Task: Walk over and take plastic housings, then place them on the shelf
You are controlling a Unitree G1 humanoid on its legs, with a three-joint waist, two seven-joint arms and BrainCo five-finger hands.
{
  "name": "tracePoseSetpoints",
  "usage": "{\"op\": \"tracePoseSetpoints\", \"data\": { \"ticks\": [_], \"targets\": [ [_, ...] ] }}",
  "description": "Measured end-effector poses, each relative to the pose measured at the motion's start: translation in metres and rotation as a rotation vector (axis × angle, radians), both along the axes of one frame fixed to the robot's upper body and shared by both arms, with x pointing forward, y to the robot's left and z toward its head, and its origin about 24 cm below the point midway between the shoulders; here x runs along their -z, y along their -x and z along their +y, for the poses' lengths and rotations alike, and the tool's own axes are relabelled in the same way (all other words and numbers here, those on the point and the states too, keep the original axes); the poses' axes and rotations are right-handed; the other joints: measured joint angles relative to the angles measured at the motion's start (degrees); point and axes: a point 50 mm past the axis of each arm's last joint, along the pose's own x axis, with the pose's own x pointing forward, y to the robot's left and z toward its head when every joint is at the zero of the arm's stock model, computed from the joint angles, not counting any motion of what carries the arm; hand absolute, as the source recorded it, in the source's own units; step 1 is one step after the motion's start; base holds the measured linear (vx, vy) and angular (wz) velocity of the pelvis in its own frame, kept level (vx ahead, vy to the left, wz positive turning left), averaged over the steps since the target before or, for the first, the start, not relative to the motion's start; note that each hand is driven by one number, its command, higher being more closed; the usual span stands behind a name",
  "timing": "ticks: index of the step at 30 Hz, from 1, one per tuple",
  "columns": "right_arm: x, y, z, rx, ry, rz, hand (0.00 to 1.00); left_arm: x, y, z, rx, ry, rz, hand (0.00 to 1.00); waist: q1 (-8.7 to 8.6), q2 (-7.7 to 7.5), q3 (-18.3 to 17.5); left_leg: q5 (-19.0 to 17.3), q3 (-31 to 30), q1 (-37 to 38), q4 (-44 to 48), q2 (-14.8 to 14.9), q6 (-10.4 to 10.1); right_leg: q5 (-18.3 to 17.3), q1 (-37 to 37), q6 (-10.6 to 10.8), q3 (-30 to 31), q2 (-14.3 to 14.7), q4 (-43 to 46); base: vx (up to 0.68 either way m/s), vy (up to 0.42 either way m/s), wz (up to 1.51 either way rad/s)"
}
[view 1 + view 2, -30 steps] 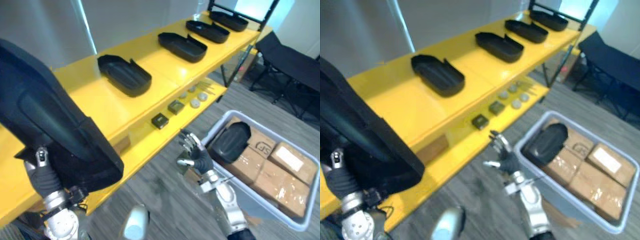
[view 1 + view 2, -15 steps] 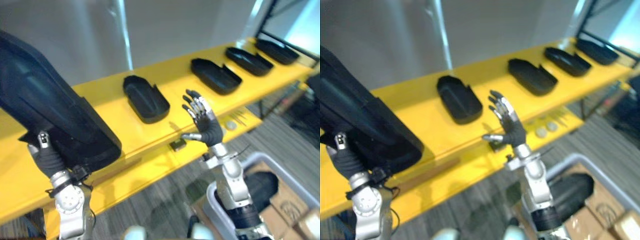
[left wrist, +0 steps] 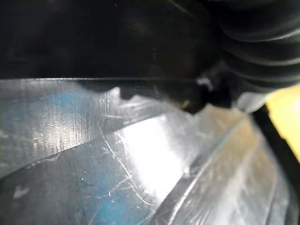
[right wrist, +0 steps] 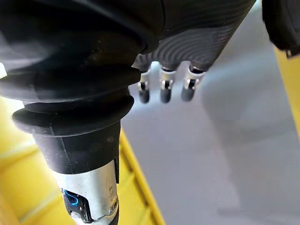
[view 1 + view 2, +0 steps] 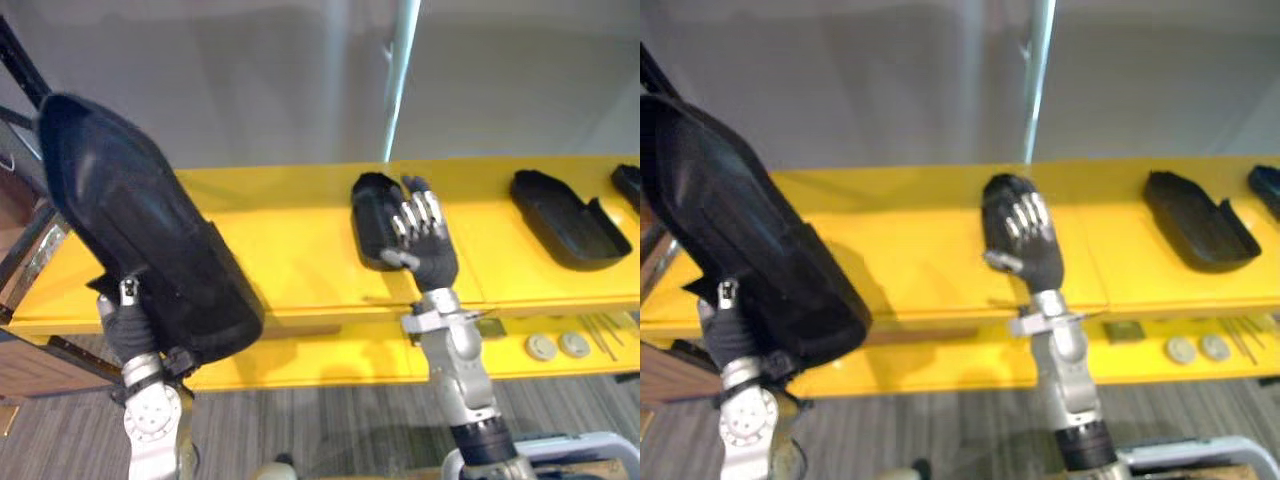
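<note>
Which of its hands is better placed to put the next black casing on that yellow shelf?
Left. Its left hand grips a big black housing above a bare stretch of the yellow shelf. The right hand is open and empty, raised before a housing lying on the shelf.

Right hand [image 5: 432, 262]: silver fingers [image 5: 420, 212], dark ribbed cover [image 4: 79, 61]

My left robot hand [image 5: 125, 322] is up at the left end of the shelf [image 5: 290, 245], wrist upright, thumb clamped against the plastic housing [image 5: 140, 230] it grips. My right robot hand [image 5: 432, 262] stands upright before the shelf's middle, forearm near vertical, fingers straight, thumb out sideways.
</note>
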Motion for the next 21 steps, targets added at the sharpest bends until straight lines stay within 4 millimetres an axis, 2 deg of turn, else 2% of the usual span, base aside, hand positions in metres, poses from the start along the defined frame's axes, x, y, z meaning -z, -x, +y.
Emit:
{"op": "tracePoseSetpoints", "data": {
  "ticks": [2,4,5,8,9,11,13,14,16,21],
  "targets": [
    [0.003,0.006,-0.010,0.065,0.000,0.018,0.00,-0.003,-0.002,0.005,0.007,-0.041,0.010,1.00,-0.99,0.00,0.0,0.1,0.7,0.6,-0.4,-0.1,0.1,0.2,-0.1,0.2,0.7,-0.1,0.0,-0.03,0.032,-0.28],
    [0.004,0.016,-0.035,0.206,0.000,0.027,0.00,-0.009,-0.011,0.014,0.031,-0.101,0.027,1.00,-2.28,0.05,0.0,0.1,2.6,1.8,-1.2,-0.1,0.1,0.3,-0.2,0.4,2.7,0.1,0.0,-0.05,0.028,-0.38],
    [0.004,0.017,-0.041,0.238,-0.003,0.027,0.00,-0.009,-0.014,0.016,0.038,-0.112,0.033,1.00,-2.71,0.10,0.0,0.1,3.1,2.1,-1.5,-0.1,0.1,0.3,-0.3,0.4,3.2,0.1,0.1,-0.04,0.023,-0.43],
    [0.005,0.031,-0.078,0.392,-0.019,0.042,0.00,-0.006,-0.040,0.030,0.069,-0.156,0.128,1.00,-4.95,0.50,-0.2,0.2,6.6,3.6,-2.9,0.1,0.2,0.6,-2.0,0.4,6.5,0.4,0.5,-0.03,0.023,-0.46],
    [0.006,0.032,-0.080,0.400,-0.020,0.044,0.00,-0.005,-0.042,0.031,0.069,-0.157,0.142,1.00,-5.06,0.56,-0.2,0.2,6.9,3.5,-2.9,0.1,0.2,0.6,-2.3,0.5,6.8,0.4,0.6,-0.01,0.028,-0.51],
    [0.012,0.044,-0.102,0.483,-0.010,0.080,0.00,0.005,-0.061,0.050,0.063,-0.169,0.280,1.00,-7.41,0.87,-0.1,0.2,9.1,4.0,-3.4,0.1,0.2,0.9,-3.9,0.5,9.5,0.6,1.2,0.01,0.022,-0.46],
    [0.015,0.051,-0.113,0.522,0.007,0.101,0.00,0.010,-0.071,0.062,0.055,-0.163,0.361,1.00,-8.12,1.01,0.0,0.2,10.6,4.7,-3.6,0.1,0.2,1.1,-4.6,0.4,11.0,0.8,1.3,0.04,0.024,-0.44],
    [0.017,0.057,-0.121,0.544,0.005,0.111,0.00,0.014,-0.079,0.071,0.035,-0.159,0.430,1.00,-9.31,1.00,0.0,0.2,11.4,4.8,-3.7,0.1,0.3,1.2,-4.8,0.4,11.5,0.9,1.3,0.03,0.021,-0.36],
    [0.016,0.061,-0.127,0.554,0.005,0.112,0.00,0.017,-0.085,0.086,0.002,-0.150,0.512,1.00,-10.52,1.01,0.1,0.0,12.6,5.1,-3.7,0.2,0.3,1.4,-5.5,0.3,12.8,1.2,1.4,0.01,0.011,-0.32],
    [0.012,0.072,-0.141,0.548,0.084,0.124,0.00,0.007,-0.106,0.128,-0.094,-0.103,0.719,1.00,-12.89,0.61,1.2,-0.6,15.6,5.6,-3.5,0.5,0.2,1.4,-7.0,0.3,16.1,1.9,2.3,-0.02,0.002,-0.31]
  ]
}}
